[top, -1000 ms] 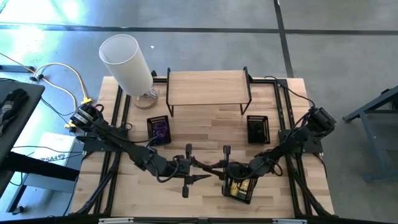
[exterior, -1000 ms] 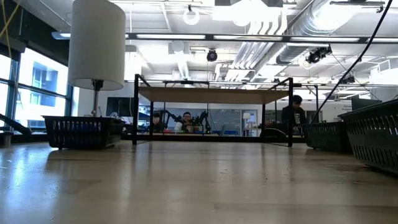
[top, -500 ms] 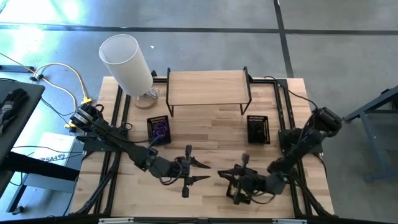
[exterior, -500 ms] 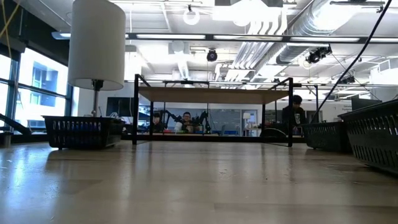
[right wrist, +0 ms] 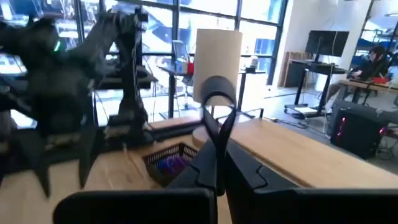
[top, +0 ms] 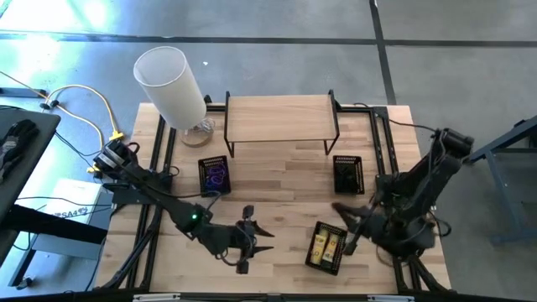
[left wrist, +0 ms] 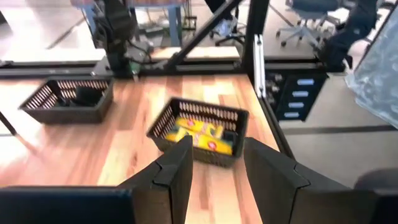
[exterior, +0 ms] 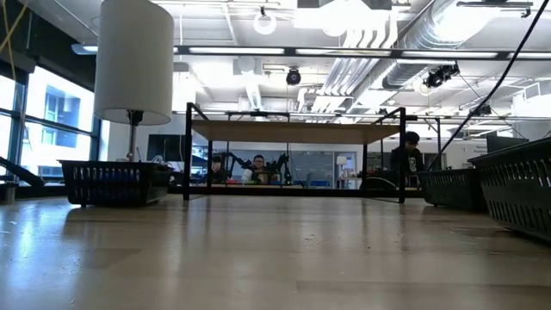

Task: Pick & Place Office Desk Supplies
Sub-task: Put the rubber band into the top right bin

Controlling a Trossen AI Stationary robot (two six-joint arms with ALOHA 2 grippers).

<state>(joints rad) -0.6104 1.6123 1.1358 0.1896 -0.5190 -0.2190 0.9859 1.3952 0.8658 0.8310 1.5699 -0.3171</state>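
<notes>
The small yellow rectangular pieces (top: pixel 326 247), likely light and stiff, are lying in the black mesh tray (top: pixel 314 261) at five o'clock; gripping their long edges looks best. The left gripper (top: pixel 252 237) is hovering partly open and empty at the tray's nine o'clock; the right gripper (top: pixel 344 226) is hanging closed on a black loop at its two o'clock.

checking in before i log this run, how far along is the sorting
Supplies already sit in three trays: band loops in the left tray, black blocks in the right tray, yellow pieces in the front tray. A black loop is in hand: left gripper open, right gripper shut on it. No loose items show on the table.
</notes>
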